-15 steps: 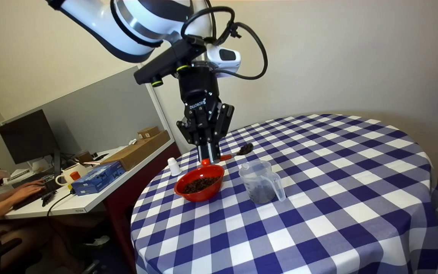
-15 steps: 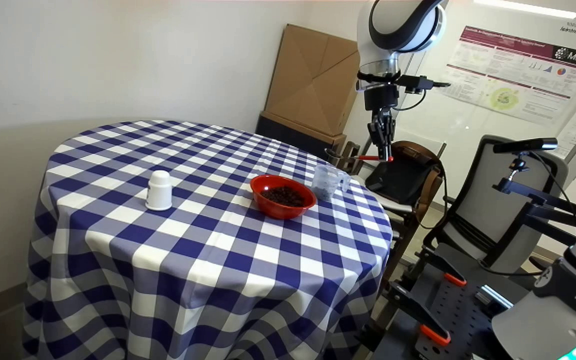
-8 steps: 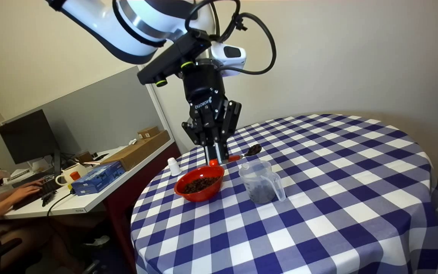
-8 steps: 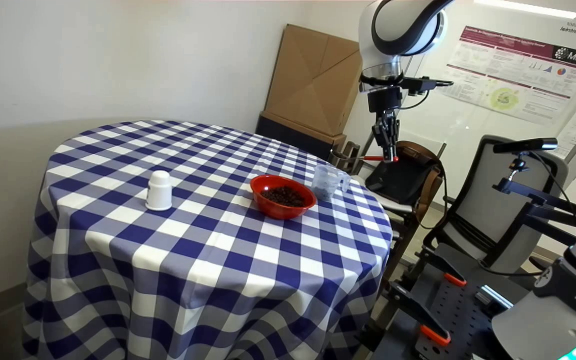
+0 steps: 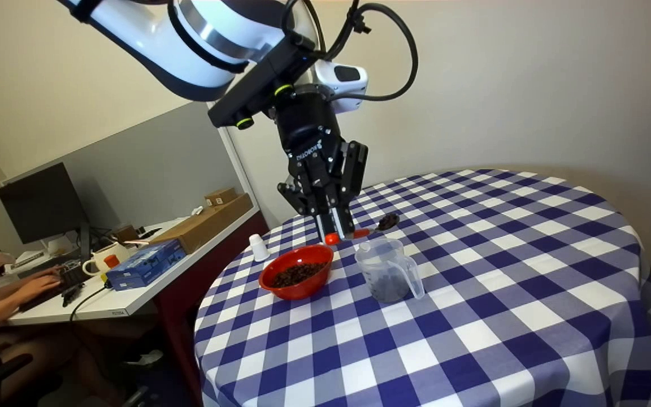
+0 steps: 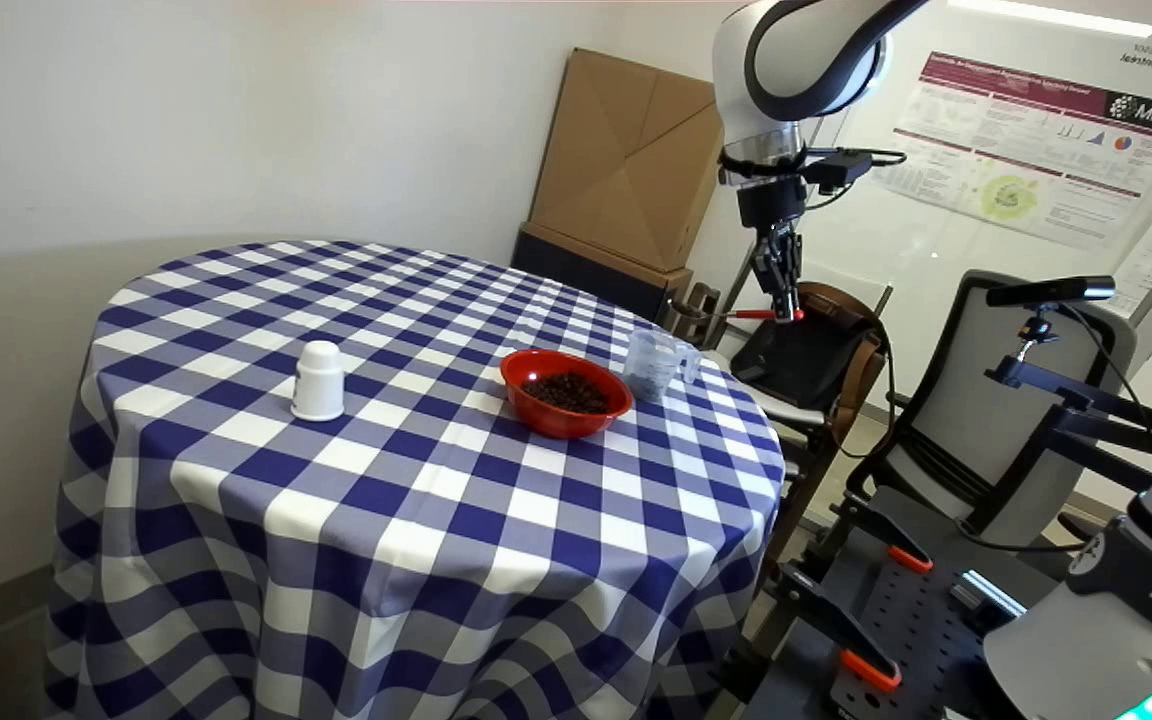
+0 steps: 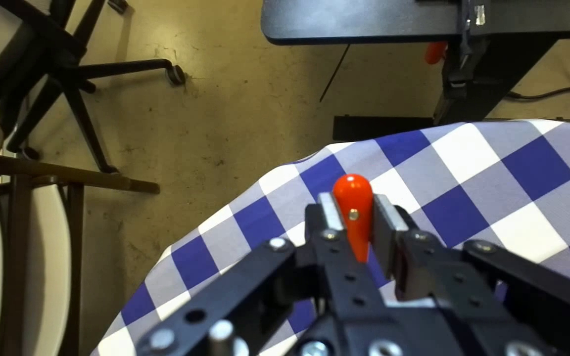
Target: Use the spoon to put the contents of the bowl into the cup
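Observation:
My gripper [image 5: 335,229] is shut on the red handle of the spoon [image 5: 363,233]. In the wrist view the gripper [image 7: 353,217] pinches the handle's red end [image 7: 352,195]; the spoon's head is hidden there. The spoon's head carries a heap of dark bits and shows above the far rim of the clear cup [image 5: 382,260] in an exterior view. The red bowl [image 5: 303,293] stands beside the cup and holds the dark contents [image 5: 297,275]. Bowl [image 6: 561,425], cup [image 6: 651,362] and spoon [image 6: 756,314] also show in an exterior view. Something greyish shows through the cup's lower part.
A white bottle-like object [image 6: 319,382] stands on the round table with a checked cloth [image 5: 484,316]. The table edge drops to the floor in the wrist view [image 7: 225,163]. A desk [image 5: 144,288] and office chair [image 6: 996,430] are nearby.
My gripper and the loaded spoon have moved to the right in both exterior views, and the wrist has tilted slightly. The bowl, cup and white object have not moved.

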Robot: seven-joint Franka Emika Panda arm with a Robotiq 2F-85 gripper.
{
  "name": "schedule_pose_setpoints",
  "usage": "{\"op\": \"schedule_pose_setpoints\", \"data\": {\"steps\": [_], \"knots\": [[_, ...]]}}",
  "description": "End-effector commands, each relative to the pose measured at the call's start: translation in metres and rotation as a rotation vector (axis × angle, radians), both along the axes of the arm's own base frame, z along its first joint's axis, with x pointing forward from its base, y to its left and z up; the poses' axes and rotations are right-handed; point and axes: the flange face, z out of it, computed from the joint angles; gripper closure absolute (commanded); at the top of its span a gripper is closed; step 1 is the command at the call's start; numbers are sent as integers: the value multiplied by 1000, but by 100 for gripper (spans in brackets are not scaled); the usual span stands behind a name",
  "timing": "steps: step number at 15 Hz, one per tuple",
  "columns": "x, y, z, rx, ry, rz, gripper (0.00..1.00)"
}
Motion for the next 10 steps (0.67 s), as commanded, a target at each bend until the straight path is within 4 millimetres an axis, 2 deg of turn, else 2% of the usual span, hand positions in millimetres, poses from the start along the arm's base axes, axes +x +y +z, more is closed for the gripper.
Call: {"op": "schedule_pose_setpoints", "data": {"steps": [1,10], "knots": [[4,3,0,-71,-8,27,91],[10,26,-2,-174,-13,112,91]]}}
